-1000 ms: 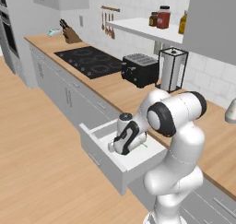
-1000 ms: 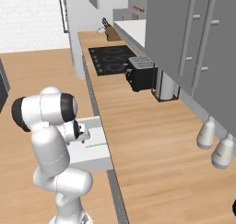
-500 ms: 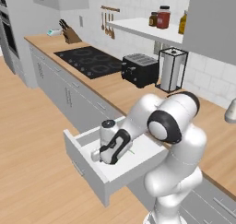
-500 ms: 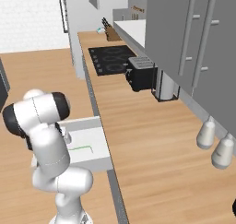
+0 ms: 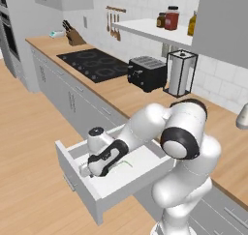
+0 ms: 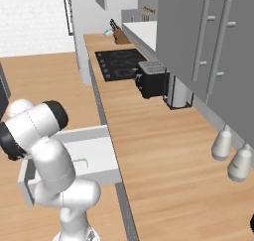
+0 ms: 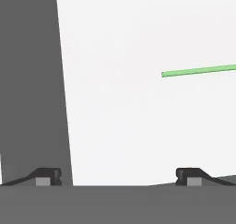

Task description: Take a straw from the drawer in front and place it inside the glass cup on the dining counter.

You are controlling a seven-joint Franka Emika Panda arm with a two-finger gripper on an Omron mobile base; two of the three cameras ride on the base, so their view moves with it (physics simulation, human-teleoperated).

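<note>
Drawer: the drawer (image 5: 116, 181) is pulled out from under the wooden worktop (image 5: 140, 101); its white floor and pale walls are visible in both base views. In the right base view the arm covers the left part of the drawer (image 6: 96, 155).
Drawer handle: hard to make out; only a small dark bar is visible low on the front in the left base view.
Straw: the straw (image 7: 198, 71) lies flat on the drawer floor. In the hand view it is a thin green line that runs out of the right edge, so its far end is cut off. In the left base view only a short green piece (image 5: 127, 163) is seen beside the wrist; the rest is behind the hand. In the right base view it is a small green mark (image 6: 81, 161) next to the arm.
Gripper: the gripper (image 5: 86, 170) hangs low inside the drawer, near its front left corner.
Fingers: released and spread wide; the two tips (image 7: 46, 176) stand far apart at the bottom of the hand view, with nothing between them. They are apart from the straw, which lies farther up in that view.
Dark band: a grey surface at the left of the hand view, probably a drawer wall; I cannot tell which wall.
Worktop things: a black cooktop (image 5: 92, 64), a dark toaster (image 5: 147, 73) and a knife block (image 5: 72, 36), all well apart from the drawer.
</note>
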